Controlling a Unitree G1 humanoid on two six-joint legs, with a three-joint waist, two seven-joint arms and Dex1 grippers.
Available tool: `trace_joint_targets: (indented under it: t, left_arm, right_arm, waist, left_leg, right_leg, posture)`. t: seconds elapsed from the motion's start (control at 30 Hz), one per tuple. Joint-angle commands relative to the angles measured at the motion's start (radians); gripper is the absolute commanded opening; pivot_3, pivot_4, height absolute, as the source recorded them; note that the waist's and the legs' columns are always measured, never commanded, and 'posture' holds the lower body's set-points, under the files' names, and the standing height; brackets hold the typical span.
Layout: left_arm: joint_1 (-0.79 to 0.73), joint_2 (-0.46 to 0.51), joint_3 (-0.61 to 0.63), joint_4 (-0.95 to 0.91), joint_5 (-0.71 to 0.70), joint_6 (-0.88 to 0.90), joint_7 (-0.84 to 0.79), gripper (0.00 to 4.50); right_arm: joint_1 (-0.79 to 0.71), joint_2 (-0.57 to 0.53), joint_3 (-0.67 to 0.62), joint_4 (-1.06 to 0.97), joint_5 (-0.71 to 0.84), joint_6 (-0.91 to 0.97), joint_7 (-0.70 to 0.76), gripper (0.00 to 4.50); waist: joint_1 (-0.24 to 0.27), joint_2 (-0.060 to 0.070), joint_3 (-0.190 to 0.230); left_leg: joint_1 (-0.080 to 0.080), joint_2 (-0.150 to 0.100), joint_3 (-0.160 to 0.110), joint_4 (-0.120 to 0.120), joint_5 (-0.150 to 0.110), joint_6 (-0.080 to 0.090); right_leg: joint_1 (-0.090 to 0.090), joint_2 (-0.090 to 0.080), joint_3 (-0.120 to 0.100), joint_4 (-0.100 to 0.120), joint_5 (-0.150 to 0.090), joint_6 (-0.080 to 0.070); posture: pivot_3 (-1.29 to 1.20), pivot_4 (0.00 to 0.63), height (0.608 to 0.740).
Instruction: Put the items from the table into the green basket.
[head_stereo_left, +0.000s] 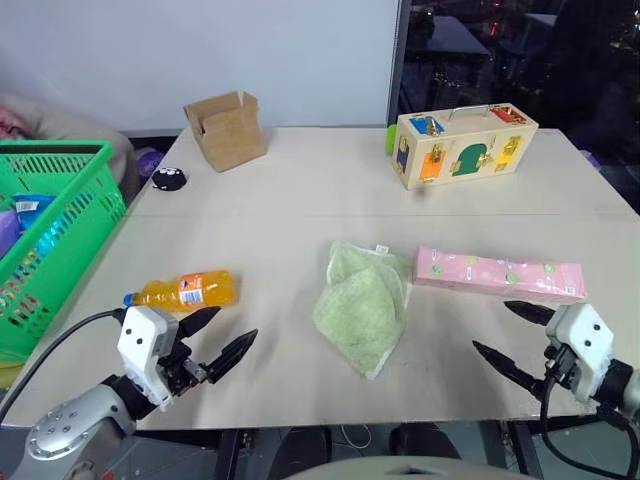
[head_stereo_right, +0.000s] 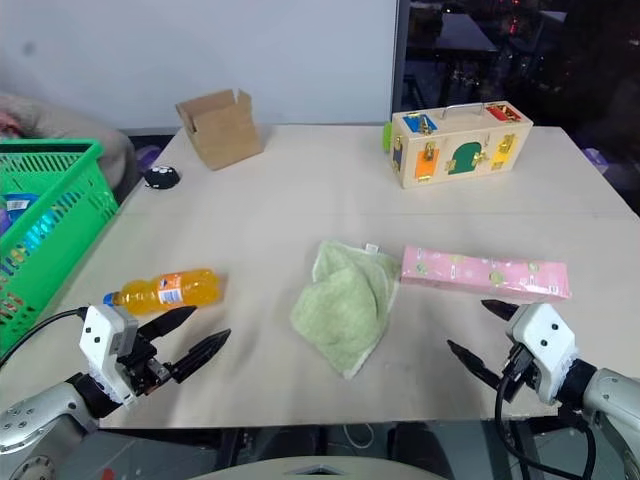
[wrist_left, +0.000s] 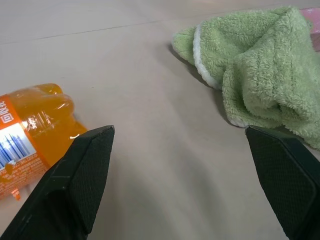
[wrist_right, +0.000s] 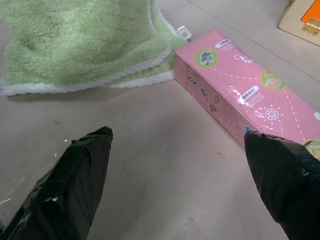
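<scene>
On the beige table (head_stereo_left: 300, 200) lie six items. An orange drink bottle (head_stereo_left: 185, 291) with a blue cap rests on its side near the left front edge. A pale green cloth (head_stereo_left: 364, 305) lies crumpled in the middle. A long pink box (head_stereo_left: 498, 275) lies to its right. The green basket (head_stereo_left: 55, 235) stands off the table's left edge. My left gripper (head_stereo_left: 222, 335) hovers open just in front of the bottle, empty. Low at the front right, my right gripper (head_stereo_left: 512, 334) is open and empty, just in front of the pink box.
A small brown cardboard box (head_stereo_left: 226, 129) and a black object (head_stereo_left: 168, 179) sit at the back left. A wooden latch box (head_stereo_left: 462, 143) stands at the back right. The basket holds some blue packaging (head_stereo_left: 28, 215).
</scene>
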Motion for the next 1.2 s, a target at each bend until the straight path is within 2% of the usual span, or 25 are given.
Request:
trace_joint_targets:
  t: [0.03, 0.37, 0.6, 0.7, 0.83, 0.9, 1.07, 1.2]
  left_arm:
    - [-0.038, 0.023, 0.008, -0.008, -0.027, -0.005, -0.014, 4.39]
    - [-0.102, 0.083, -0.034, -0.038, -0.098, 0.051, -0.067, 4.39]
    - [-0.160, 0.174, -0.132, -0.090, -0.060, 0.075, -0.096, 4.39]
    - [-0.252, 0.240, -0.184, -0.116, -0.069, 0.200, -0.028, 4.39]
    - [-0.482, 0.313, -0.313, -0.080, -0.099, 0.349, -0.028, 4.39]
    - [-0.592, 0.329, -0.406, -0.046, -0.065, 0.387, -0.042, 4.39]
    - [-0.871, 0.294, -0.707, 0.110, 0.078, 0.428, -0.105, 4.39]
    - [-0.993, 0.246, -0.862, 0.221, 0.179, 0.428, -0.133, 4.39]
  right_arm:
    - [-0.034, -0.005, -0.003, -0.001, 0.005, -0.024, -0.006, 4.47]
    - [-0.134, 0.034, 0.095, -0.042, 0.038, -0.055, -0.019, 4.47]
    - [-0.174, -0.035, 0.104, -0.087, 0.110, -0.063, 0.069, 4.47]
    - [-0.171, -0.071, 0.095, -0.088, 0.128, -0.056, 0.102, 4.47]
    - [-0.162, -0.091, 0.087, -0.090, 0.117, -0.066, 0.104, 4.47]
    - [-0.162, -0.090, 0.088, -0.089, 0.112, -0.069, 0.097, 4.47]
    - [-0.155, -0.075, 0.112, -0.103, 0.082, -0.072, 0.055, 4.47]
    - [-0.160, -0.050, 0.150, -0.122, 0.048, -0.065, -0.002, 4.47]
  waist:
    - [0.000, 0.001, -0.001]
    - [0.000, 0.000, -0.003]
    - [0.000, -0.001, -0.004]
    - [0.001, -0.001, -0.004]
    - [0.001, 0.000, -0.004]
    - [-0.003, 0.000, -0.004]
    - [-0.019, 0.000, -0.004]
    - [-0.043, 0.000, -0.004]
  left_leg:
    - [0.000, 0.000, 0.000, 0.000, 0.000, 0.000]
    - [0.002, 0.000, 0.005, 0.002, 0.000, 0.000]
    - [0.002, 0.001, 0.005, 0.002, 0.000, 0.000]
    - [0.001, 0.001, 0.005, 0.002, 0.000, 0.000]
    - [0.001, 0.001, 0.004, 0.003, 0.000, 0.000]
    - [0.002, 0.001, 0.004, 0.004, 0.000, 0.000]
    - [0.000, 0.001, 0.004, 0.004, 0.000, 0.000]
    - [-0.001, 0.001, 0.004, 0.003, 0.000, 0.000]
  right_leg:
    - [0.000, 0.000, 0.000, 0.000, 0.000, 0.000]
    - [0.001, -0.001, 0.003, 0.000, -0.001, 0.002]
    - [0.001, 0.000, 0.002, 0.000, -0.001, 0.002]
    - [0.001, 0.000, 0.002, 0.000, -0.001, 0.002]
    - [0.001, 0.001, 0.001, 0.000, -0.001, 0.002]
    - [0.002, 0.001, 0.001, 0.000, 0.000, 0.003]
    - [0.001, 0.002, 0.002, 0.000, 0.001, 0.005]
    - [0.001, 0.003, 0.003, 0.000, 0.002, 0.007]
  posture:
    - [0.01, 0.000, 0.740]
    - [0.01, 0.000, 0.740]
    - [0.00, 0.000, 0.740]
    - [-0.01, 0.000, 0.740]
    - [-0.04, 0.000, 0.740]
    - [-0.04, 0.000, 0.740]
    - [-0.12, 0.000, 0.740]
    - [-0.17, 0.000, 0.740]
